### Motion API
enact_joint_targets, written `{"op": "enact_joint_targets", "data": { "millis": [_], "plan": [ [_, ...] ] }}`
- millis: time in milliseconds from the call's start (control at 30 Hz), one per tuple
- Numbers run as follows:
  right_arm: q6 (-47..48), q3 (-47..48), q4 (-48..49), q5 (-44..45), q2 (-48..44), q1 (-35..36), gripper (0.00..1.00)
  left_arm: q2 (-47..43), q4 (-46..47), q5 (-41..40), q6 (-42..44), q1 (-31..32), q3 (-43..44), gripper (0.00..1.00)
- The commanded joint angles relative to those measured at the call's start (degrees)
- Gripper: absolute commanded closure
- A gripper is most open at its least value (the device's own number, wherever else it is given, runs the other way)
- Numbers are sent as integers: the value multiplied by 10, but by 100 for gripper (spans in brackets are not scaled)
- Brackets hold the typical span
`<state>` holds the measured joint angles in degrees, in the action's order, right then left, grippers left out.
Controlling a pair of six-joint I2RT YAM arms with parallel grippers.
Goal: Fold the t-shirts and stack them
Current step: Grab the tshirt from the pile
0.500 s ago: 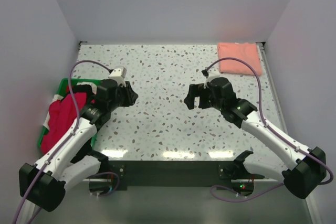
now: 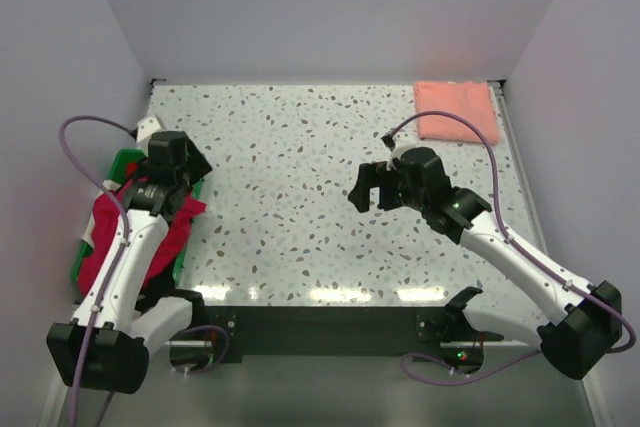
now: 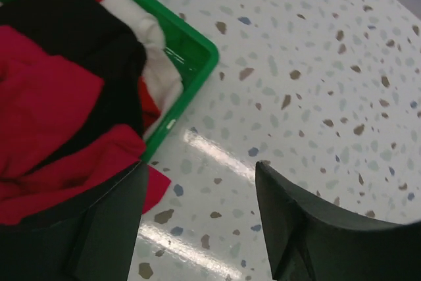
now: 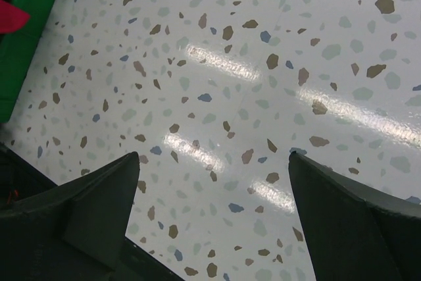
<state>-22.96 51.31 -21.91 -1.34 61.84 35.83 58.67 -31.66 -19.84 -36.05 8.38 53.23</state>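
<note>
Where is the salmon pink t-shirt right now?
In the top view, the salmon pink t-shirt lies folded at the far right corner of the table, beyond and apart from the right gripper.

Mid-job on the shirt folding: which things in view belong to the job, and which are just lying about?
Job:
- crimson t-shirt, heaped in the crate
- salmon pink t-shirt, folded, far right

Lying about:
- green crate
- black cloth and white cloth in it, kind unclear
</note>
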Motion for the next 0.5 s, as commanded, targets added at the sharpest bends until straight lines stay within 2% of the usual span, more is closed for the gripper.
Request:
{"op": "enact_joint_targets", "data": {
  "millis": [0, 33, 100, 200, 467],
  "plan": [
    [-2, 20, 6, -38, -8, 0, 1, -22, -71, -111, -51, -74, 16, 28],
    [-2, 20, 5, -44, -7, -1, 1, -26, -71, -121, -53, -84, 5, 26],
    [-3, 20, 2, -53, -2, -1, 1, -24, -63, -121, -49, -146, -4, 26],
    [-5, 13, 6, -64, 2, -1, 1, -5, -66, -112, -73, -186, -16, 25],
    [-7, 14, 0, -79, 11, -1, 1, 33, -83, -180, -169, -229, -65, 22]
  ]
}}
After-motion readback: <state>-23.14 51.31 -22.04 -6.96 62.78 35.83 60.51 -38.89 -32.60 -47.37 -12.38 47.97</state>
